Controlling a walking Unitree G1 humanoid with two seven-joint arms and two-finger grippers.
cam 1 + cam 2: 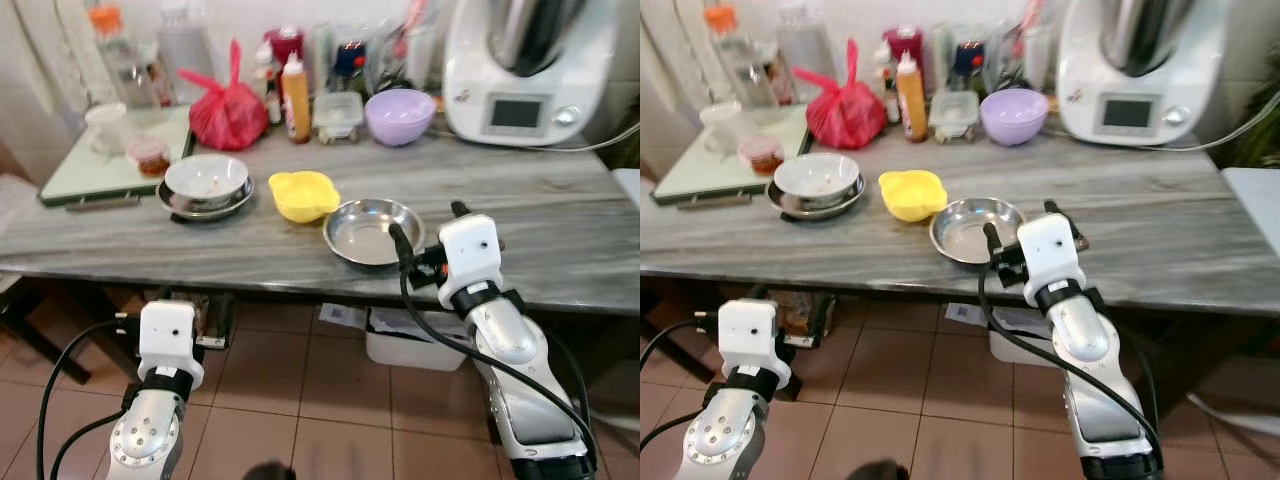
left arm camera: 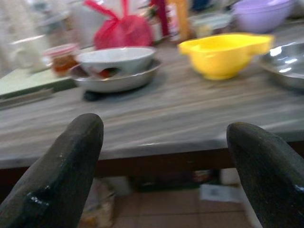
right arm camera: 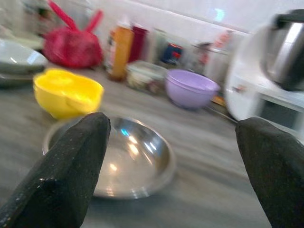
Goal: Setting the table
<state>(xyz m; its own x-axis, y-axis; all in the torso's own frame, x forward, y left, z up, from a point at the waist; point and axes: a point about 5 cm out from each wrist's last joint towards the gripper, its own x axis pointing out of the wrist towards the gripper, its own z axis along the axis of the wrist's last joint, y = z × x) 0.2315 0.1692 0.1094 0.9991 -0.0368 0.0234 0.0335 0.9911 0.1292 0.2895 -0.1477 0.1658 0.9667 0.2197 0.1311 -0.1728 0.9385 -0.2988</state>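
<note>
Right wrist view: the right gripper (image 3: 173, 173) is raised over the grey marble table (image 1: 560, 210), fingers spread wide and empty, facing a shallow shiny steel bowl (image 1: 373, 230). A glossy yellow plastic bowl (image 1: 303, 194) sits just beside it. The left gripper (image 2: 166, 173) gapes empty in front of the table edge.

I saw 2 silver arms, each capped by a white boxy wrist housing with a small dark dot on its face. Thick black cables looped along both. The left gripper (image 2: 166, 185) and right gripper (image 3: 173, 175) each had 2 matte black, rounded fingers with a faintly speckled surface.
</note>
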